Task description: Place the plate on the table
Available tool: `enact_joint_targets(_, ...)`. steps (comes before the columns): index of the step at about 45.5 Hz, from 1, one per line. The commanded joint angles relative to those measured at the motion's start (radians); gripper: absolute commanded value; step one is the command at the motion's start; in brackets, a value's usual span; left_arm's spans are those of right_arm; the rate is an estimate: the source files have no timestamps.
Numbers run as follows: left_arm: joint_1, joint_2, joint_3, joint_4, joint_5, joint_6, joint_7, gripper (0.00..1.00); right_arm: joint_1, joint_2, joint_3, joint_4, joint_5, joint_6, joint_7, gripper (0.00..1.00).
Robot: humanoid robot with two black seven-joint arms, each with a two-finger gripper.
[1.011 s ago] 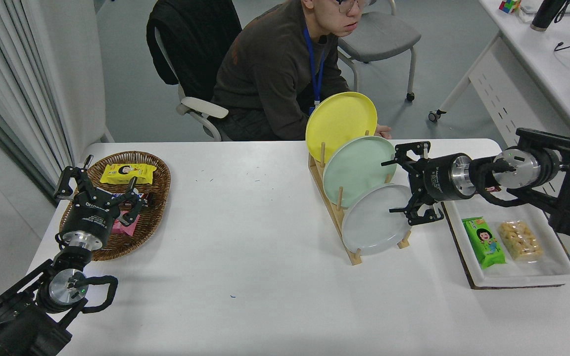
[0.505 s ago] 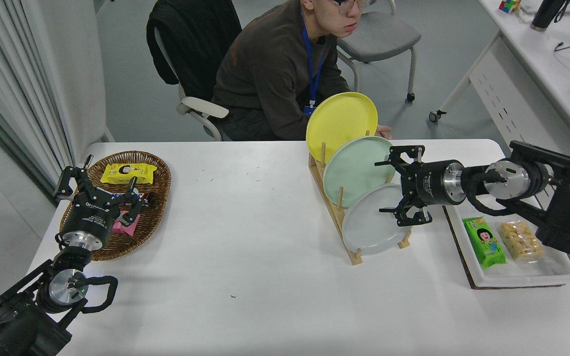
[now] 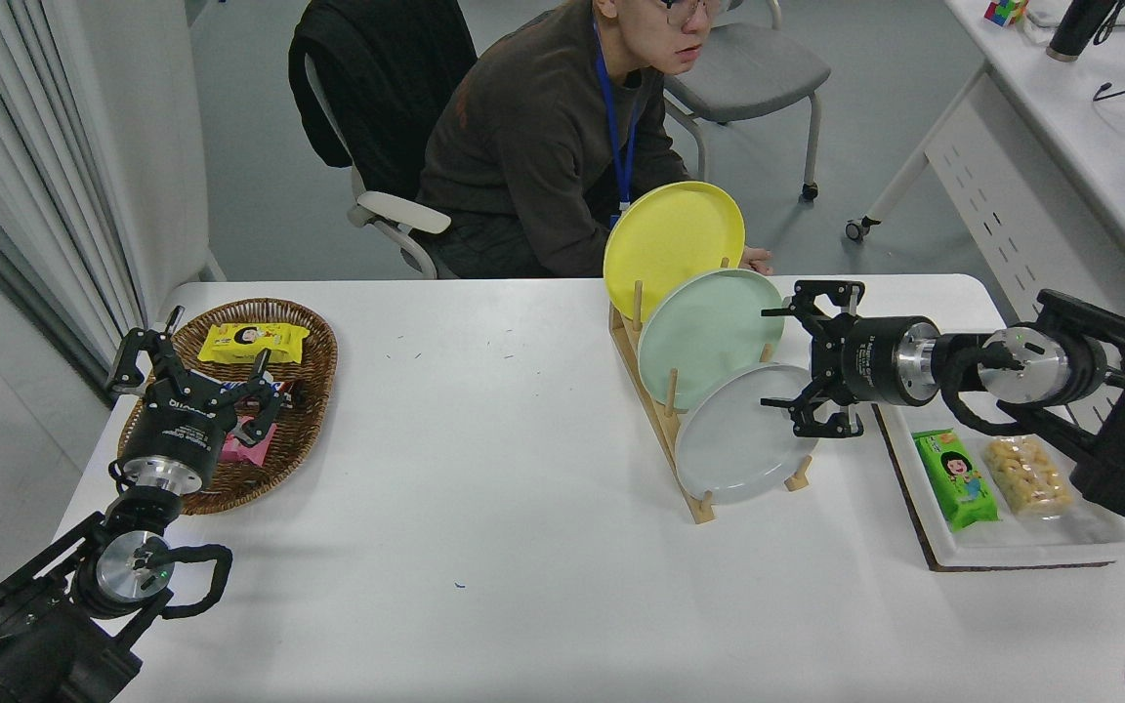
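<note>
Head view: right black gripper (image 3: 810, 359) has backed off right and slightly farther away versus half a second ago, jaws still spread wide, holding nothing. Round pale grey plate (image 3: 736, 437) still stands on edge in the nearest slot of the wooden rack (image 3: 665, 430), in front of the mint green plate (image 3: 704, 332) and yellow plate (image 3: 672, 239). Looks like re-aiming; grasp not made, large white desk (image 3: 484, 508) placement pending. Left black gripper (image 3: 193, 376) parked over wicker basket (image 3: 313, 337), jaws open.
</note>
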Motion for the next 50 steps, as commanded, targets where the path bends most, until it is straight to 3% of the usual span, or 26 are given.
enact_joint_targets(1, 0.000, 0.000, 0.000, 0.000, 0.000, 0.000, 0.000, 0.98, -0.015, -0.002, 0.024, 0.000, -0.005, -0.037, 0.000, 0.90)
enact_joint_targets(17, 0.000, 0.000, 0.000, 0.000, 0.000, 0.000, 0.000, 0.98, -0.015, 0.004, 0.023, 0.000, 0.001, -0.083, -0.001, 0.88)
enact_joint_targets(23, 0.000, 0.000, 0.000, 0.000, 0.000, 0.000, 0.000, 0.98, -0.014, 0.009, 0.021, 0.001, 0.005, -0.094, -0.001, 0.79)
enact_joint_targets(33, 0.000, 0.000, 0.000, 0.000, 0.000, 0.000, 0.000, 0.98, -0.005, 0.009, 0.023, 0.003, 0.005, -0.094, -0.001, 0.78)
enact_joint_targets(45, 0.000, 0.000, 0.000, 0.000, 0.000, 0.000, 0.000, 0.98, 0.000, 0.003, 0.024, 0.012, 0.015, -0.079, -0.007, 0.60)
enact_joint_targets(50, 0.000, 0.000, 0.000, 0.000, 0.000, 0.000, 0.000, 0.98, 0.003, 0.003, 0.021, 0.015, 0.018, -0.077, -0.010, 0.58)
